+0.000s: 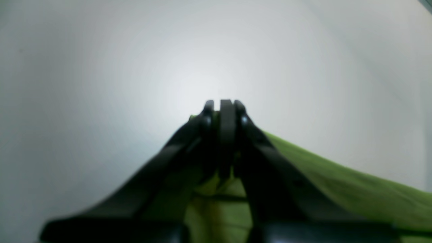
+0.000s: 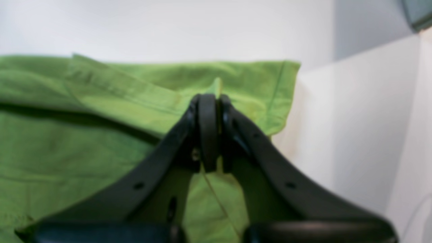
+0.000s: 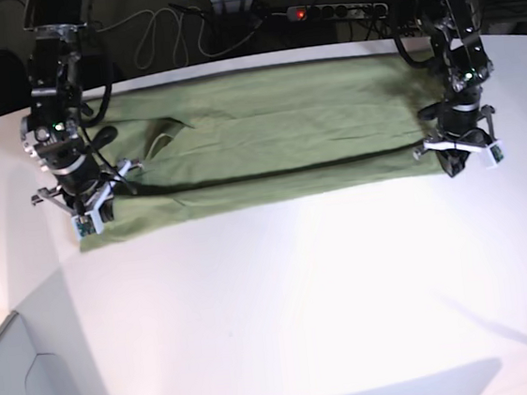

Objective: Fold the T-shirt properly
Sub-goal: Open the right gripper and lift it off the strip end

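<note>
Left wrist view: left gripper (image 1: 224, 104) clenched on a pinch of the T-shirt (image 1: 354, 189); green cloth shows between the closed jaws and trails off right over the white desk (image 1: 101, 84).

Right wrist view: right gripper (image 2: 209, 99) likewise clamped on a raised fold of cloth near a hemmed corner.

Base view: the shirt lies spread lengthwise across the far half of the desk, near edge doubled over, one gripper at each end. Judgement: light, limp, wrinkle-prone; best held at corners and hems.

You see the olive-green cotton T-shirt (image 3: 267, 140) spread across the far half of the white table (image 3: 302, 297), its near edge folded over, one black gripper at each end.
</note>
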Controlling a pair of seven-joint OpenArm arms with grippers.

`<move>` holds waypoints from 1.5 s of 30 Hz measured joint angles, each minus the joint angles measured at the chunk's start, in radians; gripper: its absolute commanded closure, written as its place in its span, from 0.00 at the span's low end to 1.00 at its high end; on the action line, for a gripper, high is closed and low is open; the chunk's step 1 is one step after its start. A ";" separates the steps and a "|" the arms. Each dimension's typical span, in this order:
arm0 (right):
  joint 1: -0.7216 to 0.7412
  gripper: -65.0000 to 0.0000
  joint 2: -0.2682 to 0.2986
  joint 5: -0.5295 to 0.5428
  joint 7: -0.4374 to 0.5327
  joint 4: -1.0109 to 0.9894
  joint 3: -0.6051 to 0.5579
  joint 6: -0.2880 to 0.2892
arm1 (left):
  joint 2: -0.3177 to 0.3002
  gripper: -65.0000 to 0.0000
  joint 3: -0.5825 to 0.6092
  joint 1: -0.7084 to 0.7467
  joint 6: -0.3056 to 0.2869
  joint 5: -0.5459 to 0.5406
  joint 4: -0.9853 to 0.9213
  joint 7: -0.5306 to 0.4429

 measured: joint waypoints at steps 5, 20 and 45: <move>-0.013 1.00 0.002 -0.001 0.000 -0.001 0.030 0.000 | 0.000 1.00 0.000 0.003 0.000 0.000 0.000 0.000; -0.047 1.00 0.003 -0.001 -0.001 -0.016 0.027 0.000 | 0.000 1.00 0.000 0.003 0.000 0.000 0.000 0.000; -0.039 0.99 0.003 -0.001 -0.001 -0.017 0.027 0.000 | 0.000 1.00 0.003 0.009 -0.002 0.000 0.000 0.000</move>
